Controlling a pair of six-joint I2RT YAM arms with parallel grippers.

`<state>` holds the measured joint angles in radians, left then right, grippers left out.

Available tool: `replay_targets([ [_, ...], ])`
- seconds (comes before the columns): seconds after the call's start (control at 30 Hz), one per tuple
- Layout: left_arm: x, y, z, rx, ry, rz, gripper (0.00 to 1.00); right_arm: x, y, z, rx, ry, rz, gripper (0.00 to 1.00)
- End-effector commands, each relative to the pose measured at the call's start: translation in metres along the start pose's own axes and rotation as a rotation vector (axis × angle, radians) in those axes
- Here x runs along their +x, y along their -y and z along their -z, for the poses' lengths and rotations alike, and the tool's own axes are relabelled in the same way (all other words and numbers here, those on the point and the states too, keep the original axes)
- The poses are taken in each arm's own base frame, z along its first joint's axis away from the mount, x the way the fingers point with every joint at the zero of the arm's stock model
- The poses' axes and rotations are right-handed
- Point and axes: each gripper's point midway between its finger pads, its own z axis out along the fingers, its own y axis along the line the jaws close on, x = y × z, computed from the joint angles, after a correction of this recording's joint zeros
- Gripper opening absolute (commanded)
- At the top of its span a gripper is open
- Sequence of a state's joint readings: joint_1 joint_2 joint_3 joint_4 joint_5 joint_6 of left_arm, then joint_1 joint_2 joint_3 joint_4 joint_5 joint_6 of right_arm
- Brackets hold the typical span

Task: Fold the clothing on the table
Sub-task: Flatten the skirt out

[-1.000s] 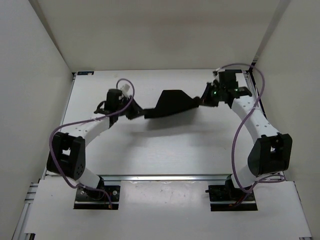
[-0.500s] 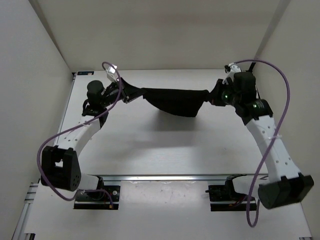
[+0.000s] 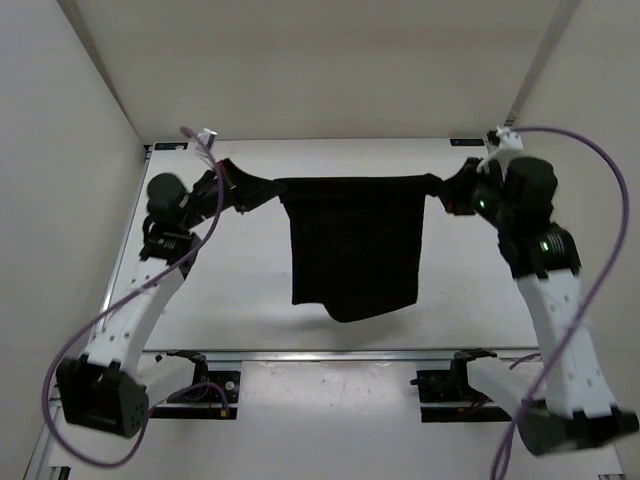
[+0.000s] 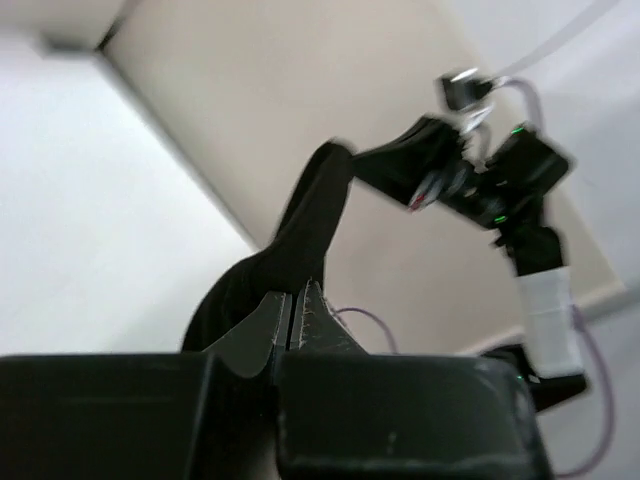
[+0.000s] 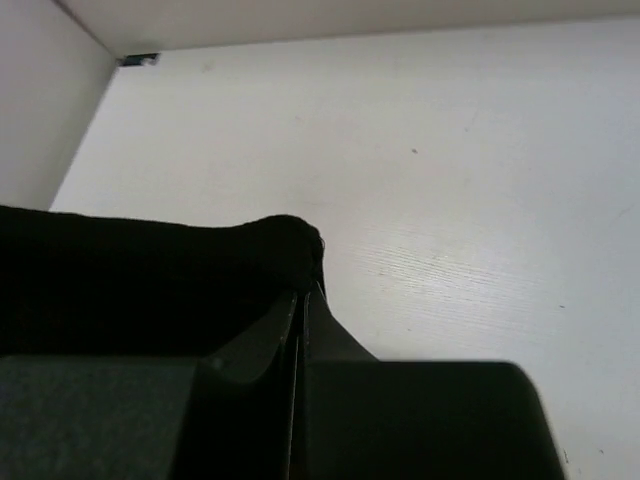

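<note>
The black clothing [image 3: 355,245] hangs in the air above the white table [image 3: 240,300], stretched taut between both arms, its lower edge drooping toward the near rail. My left gripper [image 3: 252,190] is shut on its upper left corner, and my right gripper [image 3: 445,188] is shut on its upper right corner. In the left wrist view the fabric [image 4: 300,240] runs from my pinched fingertips [image 4: 297,295] across to the right arm. In the right wrist view a bunched corner of the clothing [image 5: 150,270] sits between my closed fingertips [image 5: 303,295].
Beige walls enclose the table on the left [image 3: 60,200], back and right. A metal rail [image 3: 320,353] runs along the near edge with both arm bases bolted on the near side of it. A small black plate [image 3: 152,148] sits at the far left corner.
Both arms have risen and spread apart, lifting the clothing off the table. The crumpled bundle has opened into a flat hanging sheet pulled tight along its top edge.
</note>
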<state>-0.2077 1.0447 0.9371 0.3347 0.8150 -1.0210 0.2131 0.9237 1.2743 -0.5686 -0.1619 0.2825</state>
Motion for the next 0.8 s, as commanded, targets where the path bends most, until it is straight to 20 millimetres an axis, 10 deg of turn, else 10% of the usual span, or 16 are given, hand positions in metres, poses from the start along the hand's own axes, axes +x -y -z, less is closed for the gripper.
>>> replay_targets([
  [0.0,0.032,-0.125,-0.011,-0.327,-0.085,0.206,0.0,0.034,0.076,-0.06,0.191,-0.208,-0.106,0.0],
  [0.13,0.005,-0.124,-0.058,-0.231,-0.111,0.227,0.0,-0.014,0.078,-0.091,0.189,-0.113,-0.117,0.0],
  [0.2,-0.036,-0.083,-0.077,-0.099,-0.03,0.146,0.0,-0.049,0.068,-0.081,0.161,0.039,-0.061,0.0],
  [0.33,-0.054,-0.061,-0.077,-0.051,-0.02,0.089,0.0,-0.073,0.041,-0.049,0.09,0.18,-0.009,0.0],
  [0.4,-0.037,-0.071,-0.067,-0.076,-0.04,0.126,0.0,-0.049,0.043,-0.048,0.088,0.136,-0.029,0.0],
  [0.6,0.098,-0.123,-0.005,-0.237,-0.188,0.338,0.0,0.057,0.043,-0.036,0.042,-0.154,-0.125,0.0],
  [0.77,0.116,-0.073,0.041,-0.129,-0.172,0.323,0.0,0.111,0.003,0.013,-0.029,-0.236,-0.124,0.01],
])
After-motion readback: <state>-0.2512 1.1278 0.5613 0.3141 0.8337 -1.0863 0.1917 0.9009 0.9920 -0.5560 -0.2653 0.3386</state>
